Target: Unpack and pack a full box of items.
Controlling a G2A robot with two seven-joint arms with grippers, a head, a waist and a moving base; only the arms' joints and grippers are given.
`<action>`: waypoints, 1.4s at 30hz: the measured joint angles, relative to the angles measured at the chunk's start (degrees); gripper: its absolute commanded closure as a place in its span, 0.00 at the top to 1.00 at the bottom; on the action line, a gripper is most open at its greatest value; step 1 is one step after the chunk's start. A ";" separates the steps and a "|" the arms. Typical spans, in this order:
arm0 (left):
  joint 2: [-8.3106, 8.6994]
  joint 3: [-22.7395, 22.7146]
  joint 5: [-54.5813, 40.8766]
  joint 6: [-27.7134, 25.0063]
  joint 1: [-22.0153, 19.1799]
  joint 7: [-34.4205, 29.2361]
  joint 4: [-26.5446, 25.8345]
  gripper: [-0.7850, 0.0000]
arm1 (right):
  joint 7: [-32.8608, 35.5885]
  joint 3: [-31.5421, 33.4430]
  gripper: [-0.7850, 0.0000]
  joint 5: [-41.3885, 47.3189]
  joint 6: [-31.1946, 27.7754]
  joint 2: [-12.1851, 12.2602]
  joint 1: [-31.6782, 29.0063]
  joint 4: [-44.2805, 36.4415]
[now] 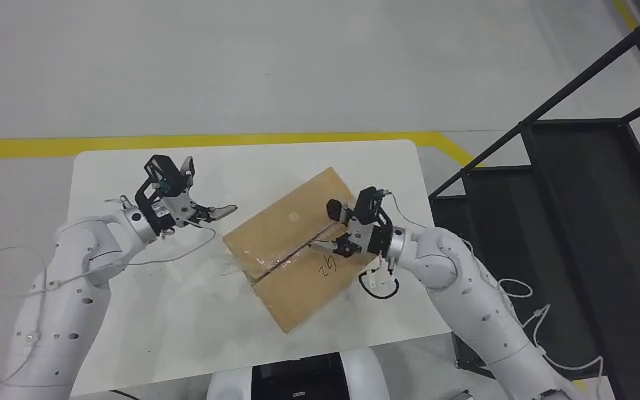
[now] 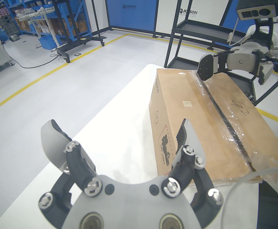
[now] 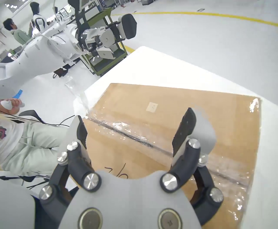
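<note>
Box of brown cardboard (image 1: 292, 250), clear tape (image 1: 288, 259) over its seam, lies on white table (image 1: 200, 330) by its near edge; right gripper (image 1: 335, 228) gapes empty above it, left gripper (image 1: 215, 215) gapes empty further left. Slip on slick tape could shove it off

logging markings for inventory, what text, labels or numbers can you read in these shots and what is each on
"G2" (may be "62"): marker scrawl handwritten on top of the box.
A second scrawl on the box's side looks the same.
White sticker on the box top: too small to read.
Red-bordered label on the box's side: print, left unquoted.
Brand signs on the far wall: left unquoted.
</note>
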 measured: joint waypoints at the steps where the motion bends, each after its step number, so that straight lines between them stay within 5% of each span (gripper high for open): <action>1: 0.00 0.02 0.00 0.02 -0.02 -0.01 -0.01 1.00 | 0.62 -0.26 1.00 1.65 0.49 -0.08 0.61 1.05; 7: 0.08 -0.35 -0.17 0.11 0.27 0.18 0.26 1.00 | 1.72 -1.30 1.00 7.18 1.14 -0.40 2.48 5.76; 18: 0.23 -0.95 -0.69 0.55 1.03 0.01 -0.18 1.00 | 0.81 0.14 1.00 9.60 -8.66 0.54 -1.45 1.66; 30: 0.31 -1.27 -0.83 0.72 1.37 0.34 0.14 1.00 | 4.19 -7.23 1.00 10.60 -5.91 -0.64 2.49 5.96; 42: 0.39 -1.51 -0.97 0.68 1.88 0.75 -0.23 1.00 | 5.87 -12.59 1.00 7.45 -5.95 -1.38 3.80 1.05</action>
